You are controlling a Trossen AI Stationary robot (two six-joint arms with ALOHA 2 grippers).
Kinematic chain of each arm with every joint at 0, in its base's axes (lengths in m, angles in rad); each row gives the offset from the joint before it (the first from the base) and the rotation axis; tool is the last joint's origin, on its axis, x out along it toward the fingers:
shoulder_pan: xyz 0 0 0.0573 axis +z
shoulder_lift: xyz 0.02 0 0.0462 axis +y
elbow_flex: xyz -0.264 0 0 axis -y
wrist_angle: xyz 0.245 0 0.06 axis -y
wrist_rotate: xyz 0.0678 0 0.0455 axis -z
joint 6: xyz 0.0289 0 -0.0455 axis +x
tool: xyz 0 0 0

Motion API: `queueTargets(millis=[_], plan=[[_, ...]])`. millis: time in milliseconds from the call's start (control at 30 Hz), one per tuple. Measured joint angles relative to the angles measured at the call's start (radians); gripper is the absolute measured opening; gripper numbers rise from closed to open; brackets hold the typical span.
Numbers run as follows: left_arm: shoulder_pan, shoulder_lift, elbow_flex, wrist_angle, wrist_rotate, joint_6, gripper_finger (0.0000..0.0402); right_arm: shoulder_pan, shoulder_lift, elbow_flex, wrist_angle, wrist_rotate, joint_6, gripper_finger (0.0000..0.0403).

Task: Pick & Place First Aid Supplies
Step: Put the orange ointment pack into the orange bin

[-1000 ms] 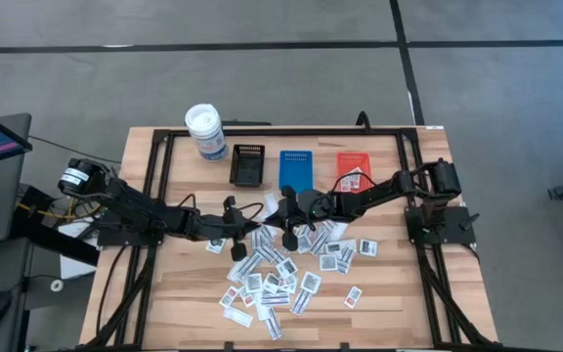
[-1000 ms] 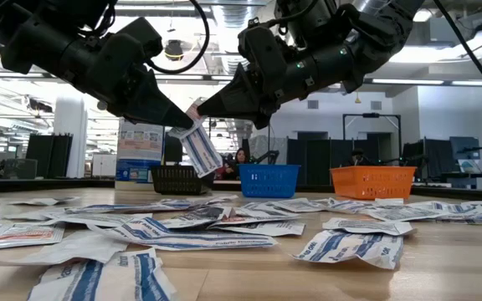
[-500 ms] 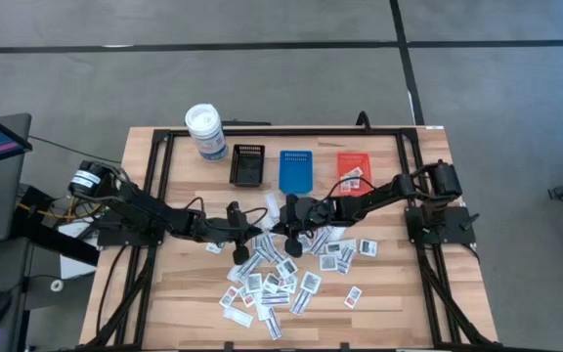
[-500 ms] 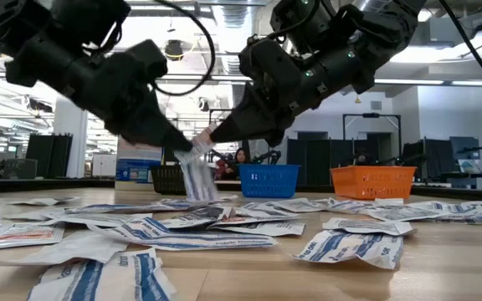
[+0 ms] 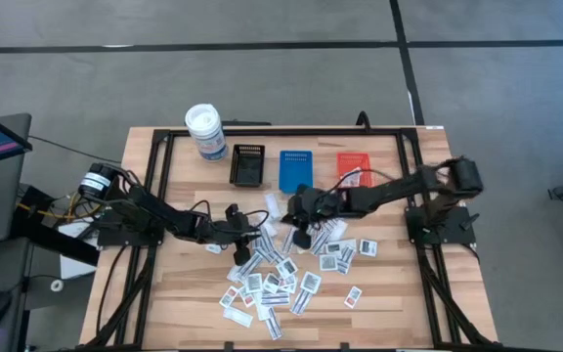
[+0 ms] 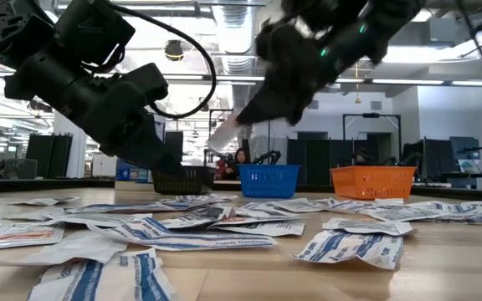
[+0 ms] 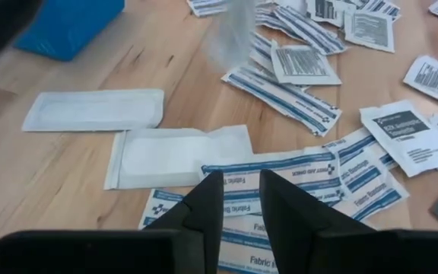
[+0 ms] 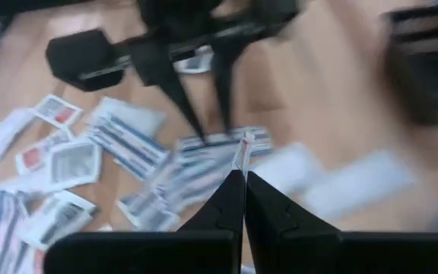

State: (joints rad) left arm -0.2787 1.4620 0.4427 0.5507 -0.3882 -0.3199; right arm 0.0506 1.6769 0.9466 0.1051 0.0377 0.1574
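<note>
Seen from above, dozens of small white packets (image 5: pixel 280 274) lie scattered over the centre and lower middle of a wooden table (image 5: pixel 389 293). Black (image 5: pixel 247 164), blue (image 5: pixel 295 168) and orange (image 5: pixel 353 166) trays stand in a row at upper centre.

The right gripper (image 6: pixel 224 132), raised at centre in the table-level view, has its fingers pinched shut on one thin white packet (image 6: pixel 228 130) by its edge. The left gripper (image 7: pixel 238 204) sits low over the pile just left of centre, fingers slightly parted and holding nothing.

Judging the risk: the edge grip looks slight, so the packet could slip or flutter free during a fast swing toward the trays. The two arms are near each other and could collide.
</note>
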Motion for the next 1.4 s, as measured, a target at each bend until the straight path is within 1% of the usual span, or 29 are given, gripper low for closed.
queueTargets(millis=[67,200,300,433,567,767,867,933,1233,1400], plan=[[0.000,0.000,0.000,0.000,0.000,0.000,0.0087,-0.012,-0.088,0.000,-0.109,0.052,-0.024,0.0000],[0.000,0.000,0.000,0.001,0.000,0.000,0.0086,-0.039,-0.269,0.000,-0.334,0.208,-0.033,0.0000],[0.000,0.000,0.000,0.001,0.000,0.000,0.0086,-0.065,-0.386,-0.032,-0.414,0.295,-0.025,0.0000],[0.000,0.000,0.000,0.004,0.000,0.000,0.0086,-0.124,-0.510,-0.143,-0.416,0.300,0.028,0.0000],[0.000,0.000,0.000,0.006,0.000,0.000,0.0086,-0.207,-0.584,-0.270,-0.412,0.300,0.144,0.0000],[0.000,0.000,0.000,0.011,0.000,0.000,0.0086,-0.327,-0.633,-0.405,-0.415,0.301,0.293,0.0000],[0.000,0.000,0.000,0.011,0.000,0.000,0.0086,-0.372,-0.638,-0.429,-0.421,0.300,0.346,0.0000],[0.000,0.000,0.000,0.012,0.000,0.000,0.0086,-0.394,-0.636,-0.438,-0.425,0.301,0.349,0.0000],[0.000,0.000,0.000,0.016,0.000,0.000,0.0086,-0.413,-0.577,-0.457,-0.428,0.299,0.360,0.0003],[0.000,0.000,0.000,0.020,0.000,-0.002,0.0086,-0.411,-0.551,-0.457,-0.408,0.266,0.323,0.0033]])
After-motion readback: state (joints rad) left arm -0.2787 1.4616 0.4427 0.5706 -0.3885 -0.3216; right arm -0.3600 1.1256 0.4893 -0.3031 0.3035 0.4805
